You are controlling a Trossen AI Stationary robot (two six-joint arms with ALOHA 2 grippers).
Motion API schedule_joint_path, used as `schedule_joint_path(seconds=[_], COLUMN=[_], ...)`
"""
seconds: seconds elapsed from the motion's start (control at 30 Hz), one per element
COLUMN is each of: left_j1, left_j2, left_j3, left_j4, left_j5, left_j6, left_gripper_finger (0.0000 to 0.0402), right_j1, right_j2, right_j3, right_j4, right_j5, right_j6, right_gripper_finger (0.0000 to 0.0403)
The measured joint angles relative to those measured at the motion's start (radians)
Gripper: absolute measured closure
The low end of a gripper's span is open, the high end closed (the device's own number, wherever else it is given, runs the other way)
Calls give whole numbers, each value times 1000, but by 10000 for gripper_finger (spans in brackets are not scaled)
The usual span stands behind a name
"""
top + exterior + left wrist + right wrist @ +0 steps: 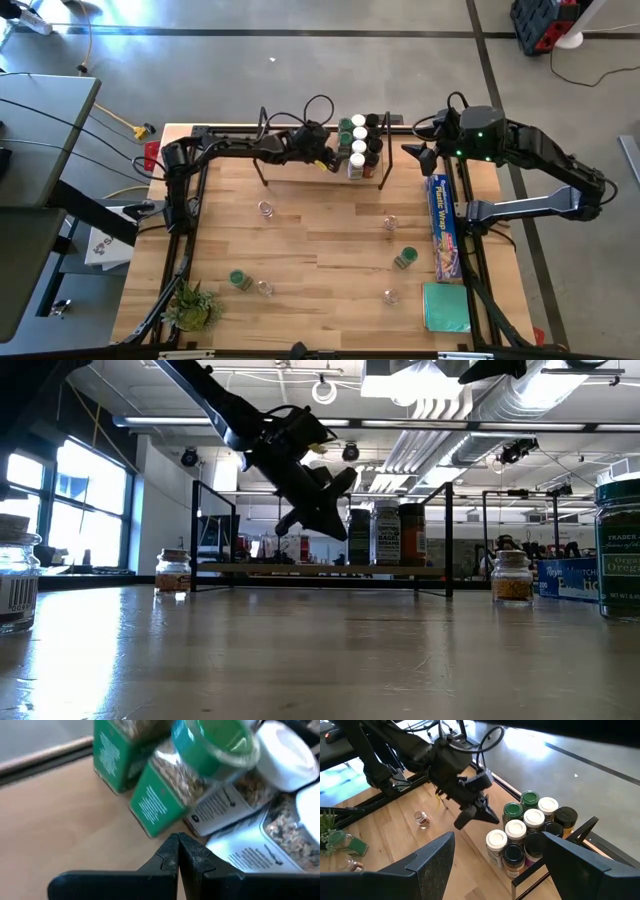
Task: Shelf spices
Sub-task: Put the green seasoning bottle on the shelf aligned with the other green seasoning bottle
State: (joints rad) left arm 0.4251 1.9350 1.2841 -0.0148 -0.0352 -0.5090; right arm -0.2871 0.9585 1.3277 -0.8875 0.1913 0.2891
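Note:
The shelf (295,172) stands at the table's far edge, a pale board between black wire end frames. Several spice jars (360,145) with green, white and dark lids stand clustered at its right end, also seen as jars (525,827) in the right wrist view. My left gripper (326,158) hovers just left of that cluster, shut, its fingertips (178,851) above the board before a green-labelled jar (160,800). My right gripper (418,155) hangs open beyond the shelf's right end. Several loose jars stand on the table, two of them green-lidded (405,258).
A long blue plastic-wrap box (443,225) lies along the table's right side, with a teal pad (445,305) near it. A spiky green plant (190,305) sits at the near left corner. Loose jars (265,208) (390,222) (240,278) dot the middle.

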Motion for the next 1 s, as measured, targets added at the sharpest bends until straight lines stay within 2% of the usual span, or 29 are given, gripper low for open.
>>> schedule_joint_path(seconds=[0.23, 0.33, 0.57, 0.77, 1.0], left_j1=[-3, -5, -38, -37, -11], left_j2=[-1, -2, -1, -1, -1], left_j3=[-1, -1, -1, -1, 0], left_j4=[7, 14, 18, 36, 97], left_j5=[7, 46, 50, -38, -47], left_j6=[-13, -64, -112, -110, -77], left_gripper_finger=[401, 401, 401, 401, 401], right_j1=[0, 0, 0, 0, 0], right_j2=[0, 0, 0, 0, 0], right_j3=[0, 0, 0, 0, 0], right_j4=[-2, -2, -9, -9, -9], right_j5=[1, 2, 15, 14, 14], right_j6=[-1, -1, -1, -1, 2], right_gripper_finger=[116, 116, 116, 116, 116])
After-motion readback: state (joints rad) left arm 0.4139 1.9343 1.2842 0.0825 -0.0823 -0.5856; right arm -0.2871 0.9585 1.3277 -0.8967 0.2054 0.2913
